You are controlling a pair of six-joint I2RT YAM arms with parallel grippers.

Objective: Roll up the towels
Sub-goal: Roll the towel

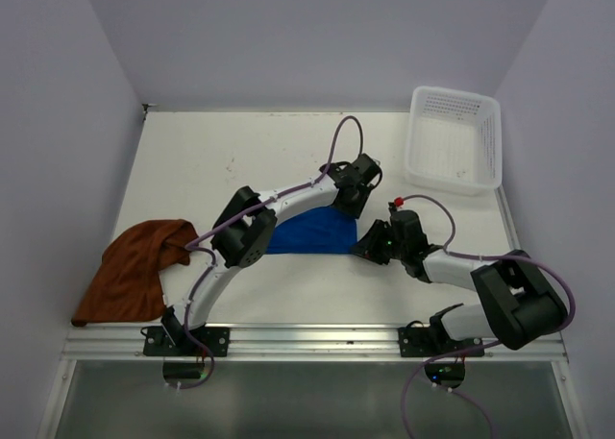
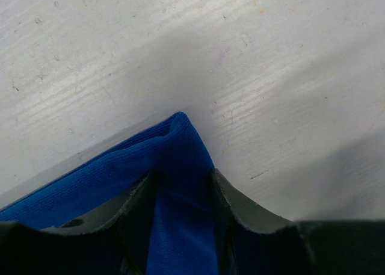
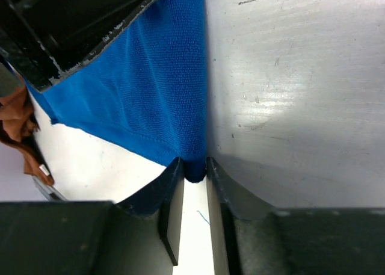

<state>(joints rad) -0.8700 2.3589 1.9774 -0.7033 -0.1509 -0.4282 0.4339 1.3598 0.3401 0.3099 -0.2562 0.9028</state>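
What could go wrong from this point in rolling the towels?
The right gripper pinches only the very edge of the bright blue cloth towel; the cloth may slip out when pulled.
The left gripper straddles another corner, but a firm pinch is not clear; one-sided pulling could skew the roll.
The rust-brown cloth towel lies at the white table's left edge beside the left arm; a sweep might knock it off.

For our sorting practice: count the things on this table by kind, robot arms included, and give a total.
Towels: 2, blue towel, rust-brown towel
Baskets: 1, white basket
Robot arms: 2, left arm, right arm
Total: 5
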